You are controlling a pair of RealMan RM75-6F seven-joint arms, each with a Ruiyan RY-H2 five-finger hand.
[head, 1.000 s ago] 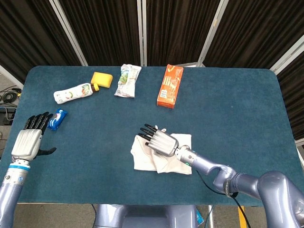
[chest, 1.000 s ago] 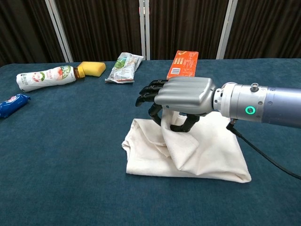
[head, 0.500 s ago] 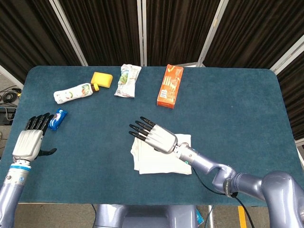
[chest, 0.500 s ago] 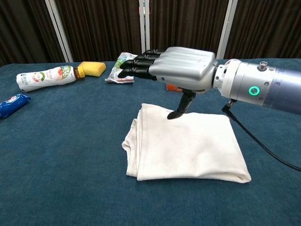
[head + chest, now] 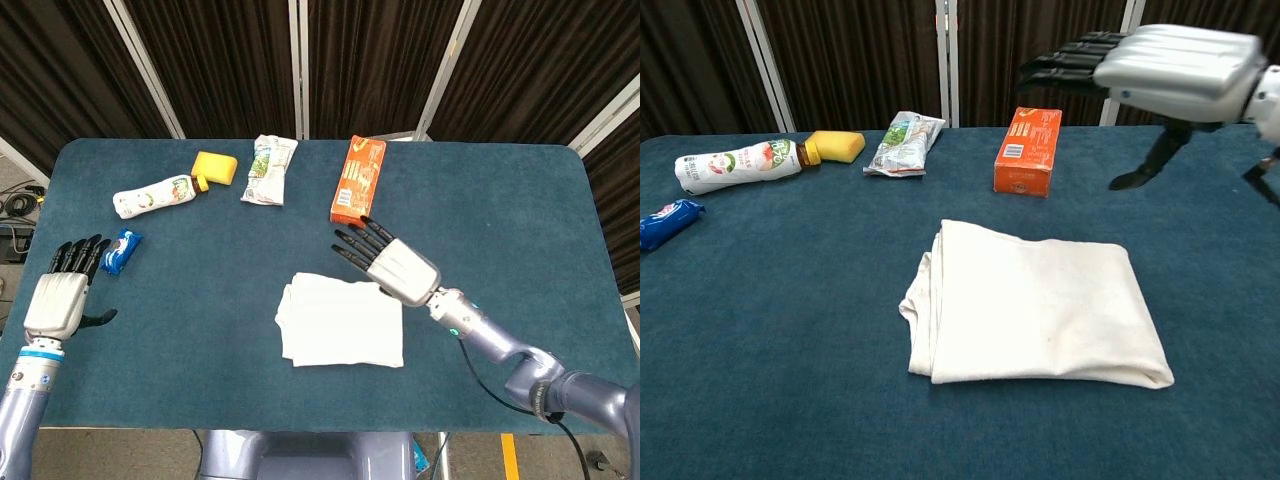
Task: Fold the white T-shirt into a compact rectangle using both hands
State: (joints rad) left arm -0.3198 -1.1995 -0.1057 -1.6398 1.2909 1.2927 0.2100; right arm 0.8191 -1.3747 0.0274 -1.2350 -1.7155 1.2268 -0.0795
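folded T-shirt [image 5: 342, 322], right robot hand [image 5: 392, 264] (wrist cropped chest-side)

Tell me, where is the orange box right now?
In the head view, the orange box lies at the table's far side, right of the snack packet.

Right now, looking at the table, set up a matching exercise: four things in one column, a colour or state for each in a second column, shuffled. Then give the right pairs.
Column 1:
1. T-shirt
2. box
3. sponge
4. right hand

Column 2:
A. yellow
B. raised, holding nothing
C. white, folded into a rectangle
D. orange

Pairs: 1-C, 2-D, 3-A, 4-B
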